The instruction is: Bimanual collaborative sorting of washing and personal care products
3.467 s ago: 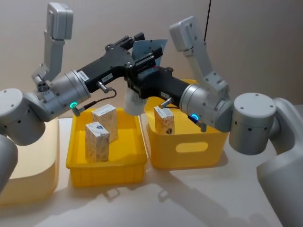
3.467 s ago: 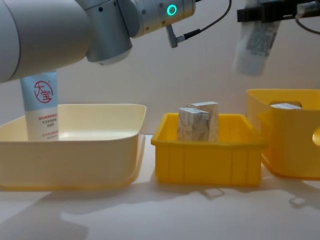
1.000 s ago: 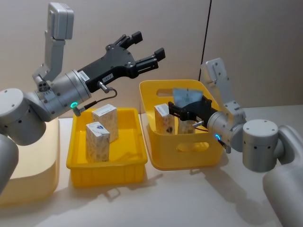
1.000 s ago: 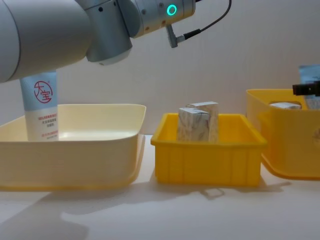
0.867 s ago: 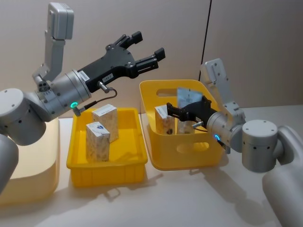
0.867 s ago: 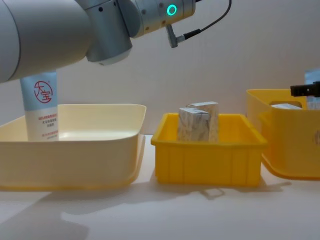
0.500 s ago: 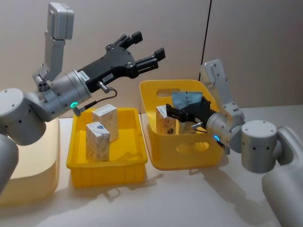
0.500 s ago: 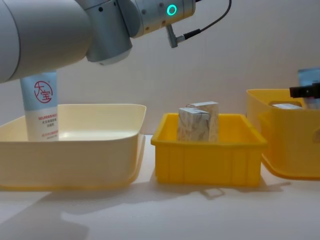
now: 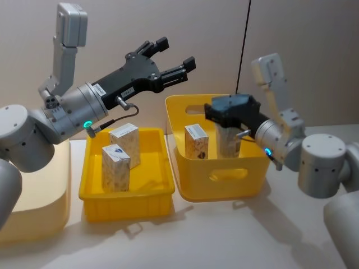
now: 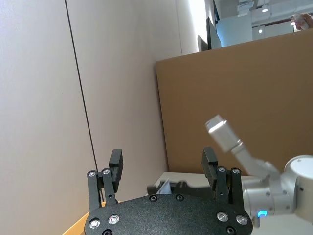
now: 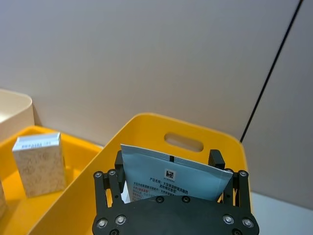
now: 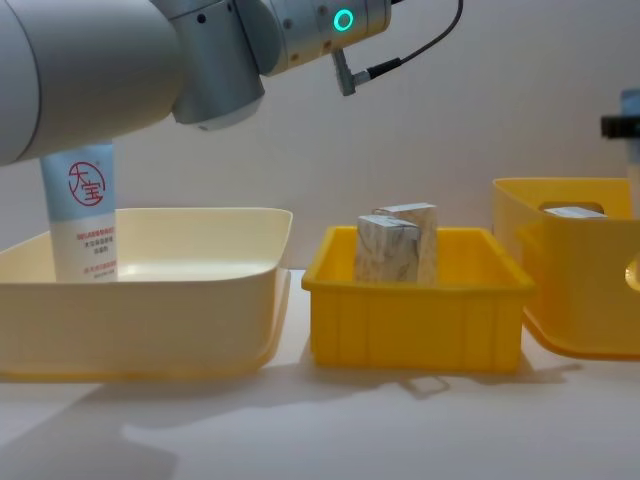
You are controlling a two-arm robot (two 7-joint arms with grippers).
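Three marbled cartons in play: two (image 9: 124,143) (image 9: 115,167) stand upright in the shallow yellow bin (image 9: 124,193), and a third carton (image 9: 197,140) stands in the deeper yellow bin (image 9: 216,176) to its right. Two squeeze tubes: one tube with a round red logo (image 12: 82,210) stands in the cream tray (image 12: 140,300) on the far left, its top hidden behind the left arm. The other tube (image 11: 173,178) sits upright inside the deeper bin, and the right gripper (image 9: 230,112) is open around its flat crimped end; its lower body is hidden by the bin wall. The left gripper (image 9: 171,59) hangs high above the bins, fingers spread wide and holding nothing. Everything rests on the pale tabletop (image 9: 224,235).
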